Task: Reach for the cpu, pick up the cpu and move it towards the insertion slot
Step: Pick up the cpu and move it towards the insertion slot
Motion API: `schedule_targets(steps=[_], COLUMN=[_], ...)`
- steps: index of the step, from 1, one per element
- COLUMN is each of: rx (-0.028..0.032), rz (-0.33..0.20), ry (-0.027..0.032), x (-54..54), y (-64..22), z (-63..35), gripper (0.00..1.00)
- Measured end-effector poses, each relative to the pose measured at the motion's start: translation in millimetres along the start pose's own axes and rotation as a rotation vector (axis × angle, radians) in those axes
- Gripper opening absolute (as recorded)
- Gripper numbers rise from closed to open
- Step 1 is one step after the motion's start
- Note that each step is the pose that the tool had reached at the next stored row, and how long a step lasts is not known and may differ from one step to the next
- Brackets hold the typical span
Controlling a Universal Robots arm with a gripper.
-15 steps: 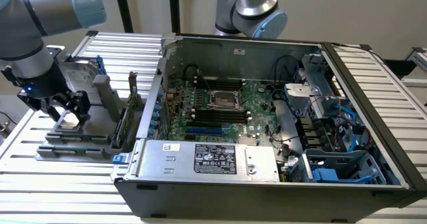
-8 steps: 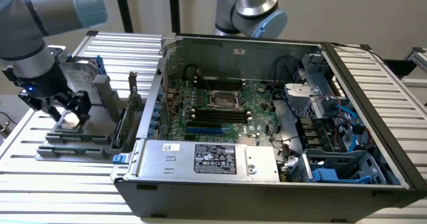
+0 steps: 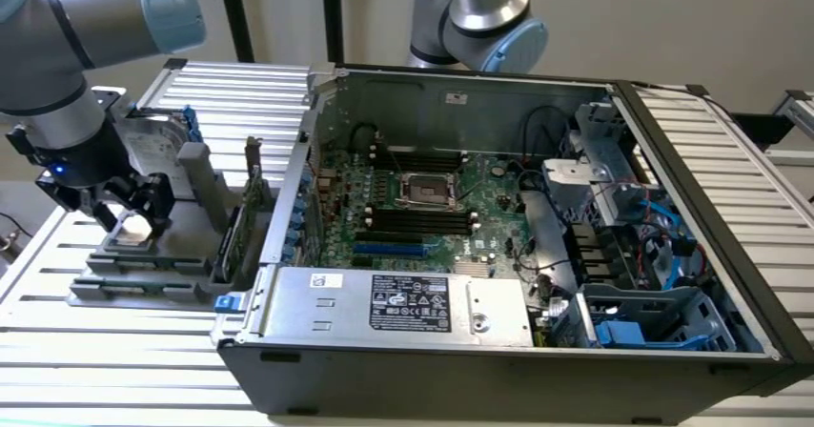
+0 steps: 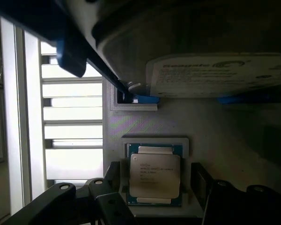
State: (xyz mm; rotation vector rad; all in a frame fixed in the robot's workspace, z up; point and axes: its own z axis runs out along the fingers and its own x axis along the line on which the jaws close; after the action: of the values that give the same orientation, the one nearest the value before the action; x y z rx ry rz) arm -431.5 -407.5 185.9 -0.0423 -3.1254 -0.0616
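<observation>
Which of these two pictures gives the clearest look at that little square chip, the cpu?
The wrist view: the cpu lies flat, its printed metal top facing the camera, between the open jaws. In the exterior view the cpu is just a small pale patch between the jaws.

I see the cpu [image 4: 154,176] lying flat, silver lid up with faint print, seated in a pale square recess [image 4: 154,139]. The insertion slot [image 3: 426,191], a shiny frame around a dark centre, sits on the motherboard [image 3: 498,219], well apart.
</observation>
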Motion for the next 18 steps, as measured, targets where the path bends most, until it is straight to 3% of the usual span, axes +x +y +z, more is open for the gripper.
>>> schedule_targets(steps=[8,9,13,14,18], rx=[0.0001,0.0001,0.0002,0.0002,0.0001], rz=[-0.006,-0.006,-0.008,-0.008,-0.009], ry=[0.0002,0.0002,0.0004,0.0004,0.0003], x=[0.0,0.0,0.0,0.0,0.0], y=[0.0,0.0,0.0,0.0,0.0], z=[0.0,0.0,0.0,0.0,0.0], gripper=[0.69,0.62,0.6,0.54,0.54])
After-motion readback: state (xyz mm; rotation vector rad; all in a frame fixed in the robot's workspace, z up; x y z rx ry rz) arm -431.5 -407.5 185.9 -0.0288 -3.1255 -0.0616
